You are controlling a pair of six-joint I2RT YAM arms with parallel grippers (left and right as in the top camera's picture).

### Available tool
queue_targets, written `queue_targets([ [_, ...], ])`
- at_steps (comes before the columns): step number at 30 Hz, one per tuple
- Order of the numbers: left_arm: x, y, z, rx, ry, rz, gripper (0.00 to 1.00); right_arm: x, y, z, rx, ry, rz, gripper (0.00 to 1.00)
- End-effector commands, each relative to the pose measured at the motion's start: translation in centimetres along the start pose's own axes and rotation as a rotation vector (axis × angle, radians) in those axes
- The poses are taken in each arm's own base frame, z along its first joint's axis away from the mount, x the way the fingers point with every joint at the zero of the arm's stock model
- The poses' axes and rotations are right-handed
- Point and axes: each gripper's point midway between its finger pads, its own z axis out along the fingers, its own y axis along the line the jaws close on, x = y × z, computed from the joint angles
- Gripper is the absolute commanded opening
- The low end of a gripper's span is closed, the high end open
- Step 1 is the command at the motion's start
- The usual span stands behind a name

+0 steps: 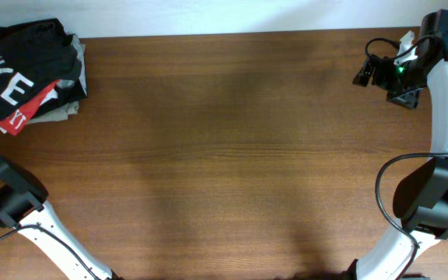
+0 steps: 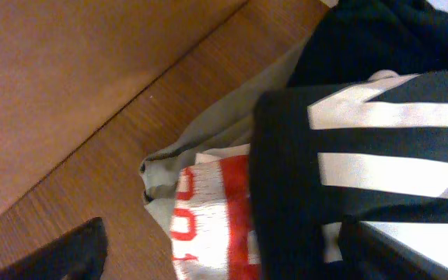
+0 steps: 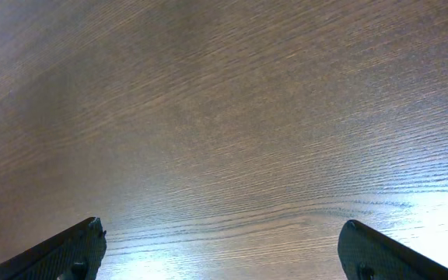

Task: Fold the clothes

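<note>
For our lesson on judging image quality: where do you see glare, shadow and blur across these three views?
Right wrist view: white glare washes out the brown wooden table at lower right. Overhead view: soft, broad shadows band it, and the light is otherwise even. Left wrist view: the blackish T-shirt with white block letters fills the right side of the frame close-up, and its edges look soft.

dark wood-grain table (image 1: pixel 232 155) — pale wall (image 1: pixel 208 15) behind, glare at one corner.
</note>
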Motion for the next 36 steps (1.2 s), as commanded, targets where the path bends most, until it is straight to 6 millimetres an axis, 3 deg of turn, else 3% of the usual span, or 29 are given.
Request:
queue_targets([
  [1, -1.9, -2.5, -2.9, 0.171, -0.034, -0.002, 0.99, -0.1, 0.1, -0.3, 0.006, -0.009, -0.017, 0.99],
  [2, -2.6, -3.3, -4.3, 0.215, -0.05, 0.001, 0.9, -0.1, 0.1, -0.3, 0.006, -0.009, -0.016, 0.99],
  [3, -3.2, -4.1, -5.8, 0.253, -0.06, 0.005, 0.66, -0.1, 0.1, -0.3, 0.006, -0.01, -0.016, 0.99],
  [4, -4.1, -4.9, -7.6, 0.295, -0.081, 0.011, 0.31, -0.1, 0.1, -0.3, 0.006, -0.009, -0.016, 0.99],
  [5, -5.3, -6.0, -10.1, 0.356, -0.116, 0.022, 0.04, -0.1, 0.1, -0.3, 0.006, -0.01, -0.016, 0.99],
  [7, -6.2, -7.3, -12.1, 0.384, -0.15, 0.037, 0.01, -0.1, 0.1, -0.3, 0.006, -0.01, -0.017, 0.99],
  [9, -5.7, -8.8, -11.5, 0.395, -0.139, 0.054, 0.01, -0.1, 0.1, -0.3, 0.006, -0.01, -0.016, 0.99],
  [12, -3.3, -12.2, -7.2, 0.411, -0.11, 0.125, 0.01, -0.1, 0.1, -0.3, 0.006, -0.01, -0.017, 0.99],
  [13, -1.7, -13.4, -4.8, 0.412, -0.078, 0.147, 0.01, -0.1, 0.1, -0.3, 0.006, -0.01, -0.017, 0.99],
  [17, 4.4, -16.1, 1.1, 0.423, 0.059, 0.172, 0.01, -0.1, 0.1, -0.3, 0.006, -0.01, -0.017, 0.99],
  [19, 4.7, -16.0, 1.1, 0.422, 0.071, 0.173, 0.01, -0.1, 0.1, -0.3, 0.006, -0.009, -0.016, 0.99],
  [20, 3.9, -15.8, 0.1, 0.421, 0.057, 0.171, 0.01, -0.1, 0.1, -0.3, 0.006, -0.009, -0.016, 0.99],
  [23, -0.2, -15.2, -5.4, 0.425, -0.029, 0.17, 0.03, -0.1, 0.1, -0.3, 0.006, -0.01, -0.016, 0.99],
  [25, -4.0, -14.3, -13.4, 0.428, -0.117, 0.17, 0.12, -0.1, 0.1, -0.3, 0.006, -0.01, -0.017, 0.99],
  [27, -4.9, -13.6, -20.7, 0.432, -0.142, 0.171, 0.22, -0.1, 0.1, -0.3, 0.006, -0.01, -0.016, 0.99],
  [28, -4.8, -13.4, -23.2, 0.438, -0.14, 0.171, 0.27, -0.1, 0.1, -0.3, 0.006, -0.01, -0.016, 0.99],
  [29, -4.2, -13.0, -27.5, 0.45, -0.137, 0.173, 0.45, -0.4, 0.2, -0.3, 0.002, -0.019, -0.019, 0.99],
  [31, -2.7, -12.6, -31.9, 0.469, -0.109, 0.173, 0.69, -2.0, 0.5, -0.4, -0.008, -0.085, -0.038, 0.99],
  [32, -1.5, -12.4, -34.4, 0.488, -0.085, 0.173, 0.99, -2.3, 0.7, -0.4, -0.019, -0.096, -0.029, 0.99],
  [34, 0.9, -11.7, -37.4, 0.49, -0.027, 0.166, 0.99, -1.1, 2.2, -0.6, -0.122, -0.045, -0.005, 0.99],
  [36, 2.1, -11.5, -38.0, 0.493, 0.019, 0.161, 0.99, -0.4, 3.8, -2.0, -0.224, -0.026, -0.027, 0.99],
])
